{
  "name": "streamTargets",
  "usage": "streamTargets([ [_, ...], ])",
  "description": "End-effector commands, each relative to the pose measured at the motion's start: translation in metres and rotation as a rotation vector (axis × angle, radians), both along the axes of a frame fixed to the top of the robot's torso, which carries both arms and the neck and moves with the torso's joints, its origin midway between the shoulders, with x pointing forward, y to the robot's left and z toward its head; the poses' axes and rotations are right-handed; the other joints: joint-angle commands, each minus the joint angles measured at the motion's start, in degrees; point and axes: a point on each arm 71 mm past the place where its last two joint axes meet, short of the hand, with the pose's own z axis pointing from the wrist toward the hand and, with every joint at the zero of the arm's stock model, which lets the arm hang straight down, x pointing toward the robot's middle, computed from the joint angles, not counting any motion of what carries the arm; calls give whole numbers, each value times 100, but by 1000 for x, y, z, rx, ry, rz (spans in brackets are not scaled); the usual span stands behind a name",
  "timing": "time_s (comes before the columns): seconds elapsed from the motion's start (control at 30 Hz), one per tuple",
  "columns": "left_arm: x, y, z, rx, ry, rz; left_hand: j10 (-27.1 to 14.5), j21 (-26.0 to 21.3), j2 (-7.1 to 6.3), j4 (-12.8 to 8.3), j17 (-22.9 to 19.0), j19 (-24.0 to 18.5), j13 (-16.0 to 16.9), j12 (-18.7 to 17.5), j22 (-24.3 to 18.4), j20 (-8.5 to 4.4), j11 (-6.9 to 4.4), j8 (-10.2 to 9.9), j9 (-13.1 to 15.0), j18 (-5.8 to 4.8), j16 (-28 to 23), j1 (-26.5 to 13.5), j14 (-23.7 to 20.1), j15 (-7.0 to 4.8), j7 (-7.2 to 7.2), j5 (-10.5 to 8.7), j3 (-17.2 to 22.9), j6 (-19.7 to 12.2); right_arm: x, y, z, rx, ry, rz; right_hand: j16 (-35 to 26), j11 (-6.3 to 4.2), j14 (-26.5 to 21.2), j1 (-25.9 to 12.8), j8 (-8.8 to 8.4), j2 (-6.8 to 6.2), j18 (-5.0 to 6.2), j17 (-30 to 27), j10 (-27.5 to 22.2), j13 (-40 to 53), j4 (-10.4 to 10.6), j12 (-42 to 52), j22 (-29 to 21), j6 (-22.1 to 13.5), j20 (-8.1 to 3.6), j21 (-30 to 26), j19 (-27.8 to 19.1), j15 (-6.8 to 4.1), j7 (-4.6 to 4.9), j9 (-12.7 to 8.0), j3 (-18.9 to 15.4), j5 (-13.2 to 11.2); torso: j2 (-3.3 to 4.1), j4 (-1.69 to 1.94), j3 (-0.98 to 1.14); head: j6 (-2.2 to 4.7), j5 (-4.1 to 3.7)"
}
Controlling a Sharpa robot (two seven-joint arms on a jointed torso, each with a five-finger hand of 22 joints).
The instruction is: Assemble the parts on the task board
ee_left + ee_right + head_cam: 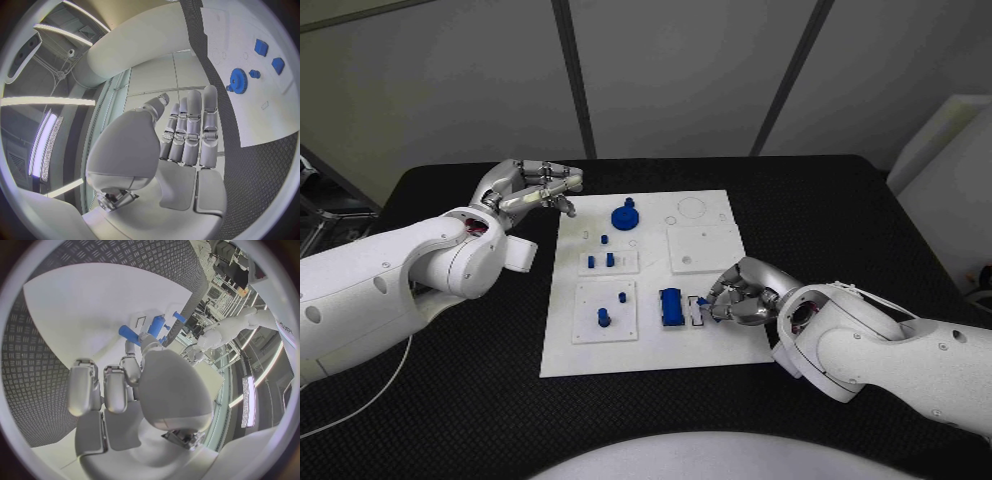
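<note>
The white task board (661,345) lies mid-table. On it are a blue gear (626,215), small blue pegs (599,261), an upright blue peg (604,317) and a blue block (671,307). My right hand (741,293) hovers over the board's right part, fingers curled, pinching a small blue peg (705,298) just right of the block. In the right wrist view that peg (129,335) sits at my fingertips, with the block (156,326) beyond. My left hand (531,190) hovers off the board's far left corner, fingers extended and holding nothing. The left wrist view shows the gear (237,79) on the board (262,115).
Black table (459,400) surrounds the board on all sides. A white raised square sits on the board's right half, near a ring outline (689,209) at the far right. A pale object (949,150) stands past the table's far right corner.
</note>
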Motion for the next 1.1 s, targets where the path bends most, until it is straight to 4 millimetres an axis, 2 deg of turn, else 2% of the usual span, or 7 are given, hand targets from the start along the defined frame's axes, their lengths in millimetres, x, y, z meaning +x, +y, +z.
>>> streamTargets([
  [0.03, 0, -2, 1, -6, -3, -11, -39, -20, 24, -18, -6, -10, -8, -32, -7, 36, -15, -39, 4, 64, -16, 29, -45, 2, -1, 10, 8, -55, 2, 2, -1, 34, 6, -11, 24, -32, 381, -121, 25, -5, -68, 436, 69, 6, 67, -17, 16, 57, -30, -4, 48, -28, -33, 123, 9, 42, 1, 0, -3, -3, 4],
  [0.17, 0, -2, 1, -6, -2, -12, -39, -20, 24, -18, -6, -10, -8, -32, -7, 36, -15, -39, 4, 64, -16, 29, -45, 2, -1, 10, 8, -55, 4, 4, -4, 20, 26, -2, 31, -39, 383, -288, 53, -28, -70, 447, 85, 21, 164, -3, 27, 105, -31, 2, 53, -32, -46, 152, -16, 61, 1, -5, -4, -5, 9],
  [0.27, 0, -2, 1, -6, -1, -13, -39, -20, 24, -18, -6, -10, -8, -32, -7, 36, -15, -39, 4, 64, -16, 29, -45, 2, -1, 10, 8, -55, 5, 6, -7, 10, 40, 6, 39, -61, 386, -445, 104, -59, -74, 461, 108, 45, 250, 20, 51, 165, -42, 15, 62, -48, -75, 198, -80, 333, 3, -1, -5, -9, 13],
  [0.33, 0, -2, 1, -6, 0, -14, -39, -20, 24, -18, -6, -10, -8, -32, -7, 36, -15, -39, 4, 64, -16, 29, -45, 2, -1, 10, 8, -55, 6, 7, -8, 6, 46, 11, 45, -69, 388, -504, 127, -54, -77, 470, 130, 76, 279, 52, 66, 185, -48, 25, 68, -56, -84, 219, -110, 395, 0, -1, -3, -12, 19],
  [1.1, 0, -3, 1, -5, 4, -17, -39, -20, 24, -18, -6, -10, -8, -32, -7, 36, -15, -39, 4, 64, -16, 29, -45, 2, -1, 10, 8, -55, 11, 14, -11, -22, 41, 33, 53, -89, 391, -814, 212, -68, -82, 486, 200, 187, 323, 155, 94, 214, -70, 39, 78, -75, -107, 313, -350, 384, -4, -11, 2, -9, 57],
])
